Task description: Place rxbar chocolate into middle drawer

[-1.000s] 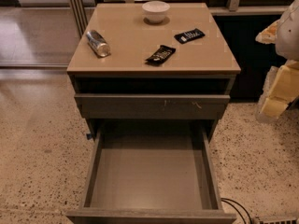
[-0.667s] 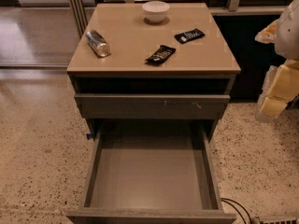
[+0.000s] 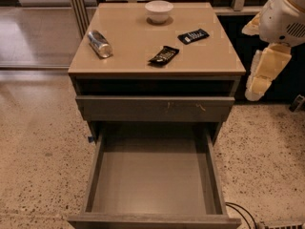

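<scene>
The rxbar chocolate (image 3: 164,55), a crinkled black wrapper with gold-tan lettering, lies on the cabinet top, right of centre near the front edge. The middle drawer (image 3: 154,175) is pulled out wide open below, and its flat bottom is bare. My gripper (image 3: 261,78) hangs at the right of the cabinet, off the top's right edge and apart from the bar, with the white arm above it. It holds nothing that I can see.
A flatter black wrapper with white print (image 3: 193,36) lies behind and right of the bar. A white bowl (image 3: 158,10) stands at the back and a silver can (image 3: 99,44) lies at the left. A drawer front with pale scratches (image 3: 155,108) sits above the open drawer.
The arm and gripper have moved to the left, closer to the cabinet's right edge. The objects and drawers have not moved.
</scene>
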You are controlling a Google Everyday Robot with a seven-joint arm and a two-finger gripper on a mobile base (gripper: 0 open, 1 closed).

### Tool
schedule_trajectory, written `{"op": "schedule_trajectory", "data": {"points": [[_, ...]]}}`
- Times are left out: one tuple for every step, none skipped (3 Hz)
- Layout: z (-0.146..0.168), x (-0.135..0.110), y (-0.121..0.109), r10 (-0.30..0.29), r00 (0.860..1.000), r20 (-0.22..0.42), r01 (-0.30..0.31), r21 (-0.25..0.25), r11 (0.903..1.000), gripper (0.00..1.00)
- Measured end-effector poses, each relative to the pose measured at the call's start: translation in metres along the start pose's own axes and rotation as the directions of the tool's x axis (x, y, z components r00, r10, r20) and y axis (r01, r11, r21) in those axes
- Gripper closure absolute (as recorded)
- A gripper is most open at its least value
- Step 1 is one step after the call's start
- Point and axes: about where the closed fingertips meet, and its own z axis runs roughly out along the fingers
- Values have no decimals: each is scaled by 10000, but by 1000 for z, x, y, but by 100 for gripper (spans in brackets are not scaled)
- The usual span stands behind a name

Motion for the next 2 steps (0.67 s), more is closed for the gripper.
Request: {"op": "schedule_trajectory", "data": {"points": [[21, 4, -39, 108, 9994, 320, -102, -187, 9998, 0], [47, 0, -71, 97, 9984, 552, -82, -286, 9996, 0]]}}
